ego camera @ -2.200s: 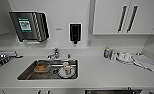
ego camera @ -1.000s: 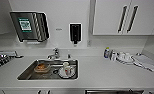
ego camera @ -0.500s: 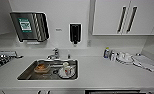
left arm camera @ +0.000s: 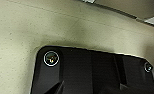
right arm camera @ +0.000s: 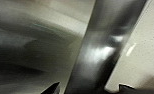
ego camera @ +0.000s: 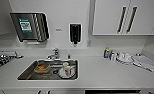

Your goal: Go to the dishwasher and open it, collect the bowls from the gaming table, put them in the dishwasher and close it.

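Observation:
I face a white kitchen counter (ego camera: pixel 105 75) with a steel sink (ego camera: pixel 28 73) set into it. Below the counter's front edge, right of the sink, runs a dark strip (ego camera: pixel 112 91); I cannot tell whether it is the top of the dishwasher. In the right wrist view a blurred steel-grey surface (right arm camera: pixel 30 45) and a dark upright bar (right arm camera: pixel 105 47) stand close to the camera, with speckled floor (right arm camera: pixel 143 55) beside them. The left wrist view looks down on pale speckled floor (left arm camera: pixel 43 27). The bowls and the gaming table are out of view.
The sink holds a brown dish (ego camera: pixel 41 68) and a white cup (ego camera: pixel 66 70). A paper towel dispenser (ego camera: pixel 29 27) and a black soap dispenser (ego camera: pixel 75 33) hang on the wall. White cabinets (ego camera: pixel 125 17) hang at the upper right. Bottles (ego camera: pixel 107 53), dishes (ego camera: pixel 124 57) and a cloth (ego camera: pixel 145 62) lie on the right.

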`<state>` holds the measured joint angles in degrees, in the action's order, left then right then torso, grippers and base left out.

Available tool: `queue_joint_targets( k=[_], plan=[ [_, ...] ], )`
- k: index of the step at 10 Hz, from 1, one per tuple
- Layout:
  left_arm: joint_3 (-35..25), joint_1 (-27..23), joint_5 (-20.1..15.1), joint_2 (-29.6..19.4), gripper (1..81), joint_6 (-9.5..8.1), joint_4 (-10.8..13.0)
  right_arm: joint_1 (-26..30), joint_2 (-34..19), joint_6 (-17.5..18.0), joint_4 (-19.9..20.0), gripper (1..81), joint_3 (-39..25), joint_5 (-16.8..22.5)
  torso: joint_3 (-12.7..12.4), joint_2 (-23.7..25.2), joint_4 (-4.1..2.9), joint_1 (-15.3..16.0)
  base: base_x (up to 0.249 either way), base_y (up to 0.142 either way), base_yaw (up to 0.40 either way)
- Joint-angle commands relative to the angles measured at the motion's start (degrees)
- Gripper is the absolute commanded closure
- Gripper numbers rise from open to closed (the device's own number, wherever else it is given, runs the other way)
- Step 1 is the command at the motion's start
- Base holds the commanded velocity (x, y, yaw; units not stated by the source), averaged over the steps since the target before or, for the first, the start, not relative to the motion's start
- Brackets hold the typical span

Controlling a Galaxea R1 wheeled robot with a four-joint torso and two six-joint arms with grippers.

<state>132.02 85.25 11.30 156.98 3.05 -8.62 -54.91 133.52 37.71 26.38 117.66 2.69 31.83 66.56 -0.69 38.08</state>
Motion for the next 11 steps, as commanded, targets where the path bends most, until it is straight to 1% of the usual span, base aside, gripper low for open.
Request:
queue_joint_targets(
  k=[1, 3, 5, 7, 8, 11],
  plan=[
    [-0.36, -2.76, -2.78, -0.96, 1.0, 0.29, 0.44, -0.51, -1.48, -4.39, -2.39, 1.0, -0.08, 12.16, 0.0, 0.0, 0.0, 0.0, 0.0, 0.0, 0.0],
    [-0.36, -2.76, -2.69, -0.88, 1.0, 0.38, 0.53, -1.4, -1.48, -7.11, -2.39, 1.0, -1.82, 11.73, 0.0, 0.02, 0.0, 0.0, 0.0, 0.0, 0.0],
    [-0.36, -2.76, -2.51, -0.7, 1.0, 0.29, 0.44, -3.24, -0.51, -8.96, -2.39, 1.0, -2.98, 11.19, 0.0, 0.02, 0.0, -0.02, 0.0, 0.0, 0.0],
    [-0.36, -2.76, -2.51, -0.7, 1.0, 0.29, 0.44, -4.38, 1.07, -9.4, -2.47, 1.0, -2.1, 11.1, 0.0, 0.02, 0.0, -0.02, 0.0, 0.0, 0.0],
    [-0.36, -2.76, -2.51, -0.7, 1.0, 0.38, 0.44, -4.47, 1.33, -9.93, -2.47, 1.0, -2.36, 11.1, 0.0, 0.02, 0.0, -0.02, 0.0, 0.0, 0.0],
    [-0.36, -2.76, -2.42, -0.52, 1.0, 0.29, 0.53, -4.57, 1.86, -10.02, -2.47, 1.0, -2.45, 11.1, 0.02, 0.02, 0.02, -0.02, 0.0, 0.0, 0.0]
  ],
)
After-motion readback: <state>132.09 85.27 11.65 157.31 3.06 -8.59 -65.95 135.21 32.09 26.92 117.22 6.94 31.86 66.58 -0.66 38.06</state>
